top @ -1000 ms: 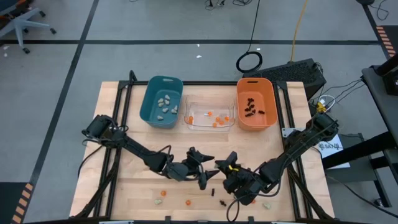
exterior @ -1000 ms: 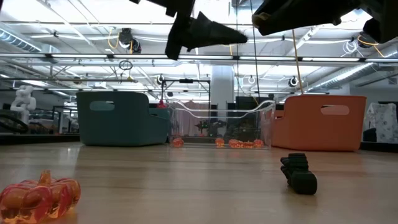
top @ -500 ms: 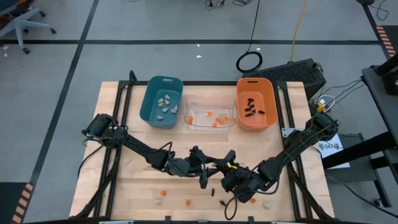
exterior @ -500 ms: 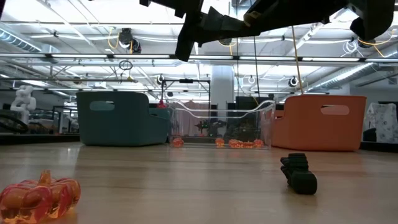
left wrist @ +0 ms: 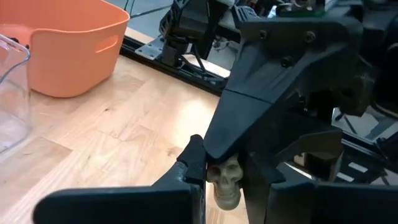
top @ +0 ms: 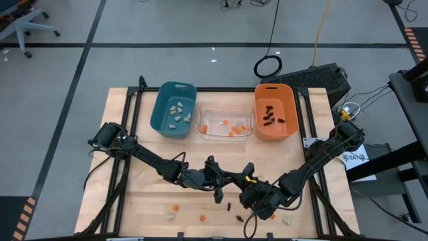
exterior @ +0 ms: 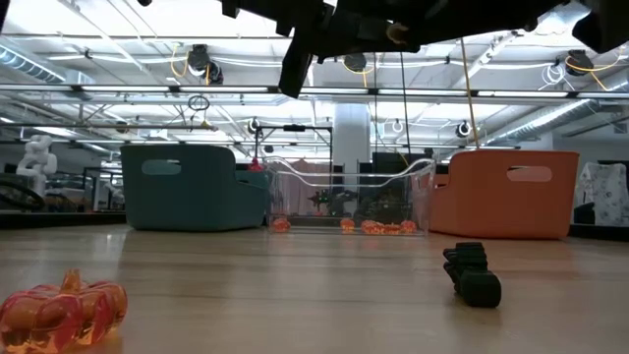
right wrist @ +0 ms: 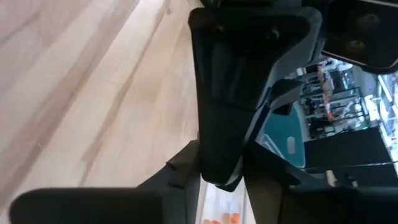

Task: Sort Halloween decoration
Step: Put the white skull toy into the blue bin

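A pale skull-shaped decoration hangs in the air over the table's near middle, between my two grippers. My left gripper comes from the left and is shut on it. My right gripper meets it from the right, also on the skull. More Halloween decoration lies loose on the near table: an orange pumpkin, a black piece, and small orange ones. In the high view the grippers hide the skull. My left gripper pinches the skull by its two sides between its fingers, coming nearly level from the table's left. The skull is lifted clear of the table, upright. My right gripper has one finger lying on the skull's top, slanting down from the table's right. Its other finger is hidden behind the skull and my left fingers.
At the far side stand a teal bin with pale pieces, a clear bin with orange ones and an orange bin with black ones. Black trinkets and a pale one lie under the right arm.
My left gripper, wide open a second ago, has rolled a little and shut on the skull that my right gripper holds up. Both hands have kept their places above the table.
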### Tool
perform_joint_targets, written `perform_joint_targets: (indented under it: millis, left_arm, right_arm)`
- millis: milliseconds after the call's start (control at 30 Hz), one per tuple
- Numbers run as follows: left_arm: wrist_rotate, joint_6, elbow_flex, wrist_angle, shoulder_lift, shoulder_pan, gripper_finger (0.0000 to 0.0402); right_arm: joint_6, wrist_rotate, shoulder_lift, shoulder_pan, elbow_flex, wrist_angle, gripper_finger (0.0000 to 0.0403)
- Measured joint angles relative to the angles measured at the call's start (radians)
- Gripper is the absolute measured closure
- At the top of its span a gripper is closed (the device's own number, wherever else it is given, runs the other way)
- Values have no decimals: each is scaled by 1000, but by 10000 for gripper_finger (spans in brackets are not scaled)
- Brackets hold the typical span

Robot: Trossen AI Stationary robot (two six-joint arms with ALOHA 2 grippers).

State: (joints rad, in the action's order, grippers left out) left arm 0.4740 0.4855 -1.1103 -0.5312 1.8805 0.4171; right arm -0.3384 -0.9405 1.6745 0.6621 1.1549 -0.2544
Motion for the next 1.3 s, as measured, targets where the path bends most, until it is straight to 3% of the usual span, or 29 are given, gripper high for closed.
perform_joint_targets:
  millis: [200,400,600,767,1100,1233,1300]
  left_arm:
    - [-27,-53,0,26,-13,-1,354]
    - [-47,-115,0,192,-108,0,353]
    - [-53,-275,-5,399,-220,8,350]
    - [-48,-521,-3,513,-287,16,349]
    - [153,-1030,-2,693,-326,14,347]
    - [350,-989,-2,721,-328,-26,347]
    - [377,-950,-1,775,-354,-60,347]
  right_arm:
    - [104,8,0,1,1,-5,266]
    - [230,-2,-2,21,3,-20,240]
    - [394,-1,1,26,-2,-86,242]
    - [519,3,3,23,-2,-184,242]
    - [536,2,2,7,-1,-223,243]
    - [536,2,2,-14,-1,-223,243]
    - [536,1,2,-26,-1,-223,243]
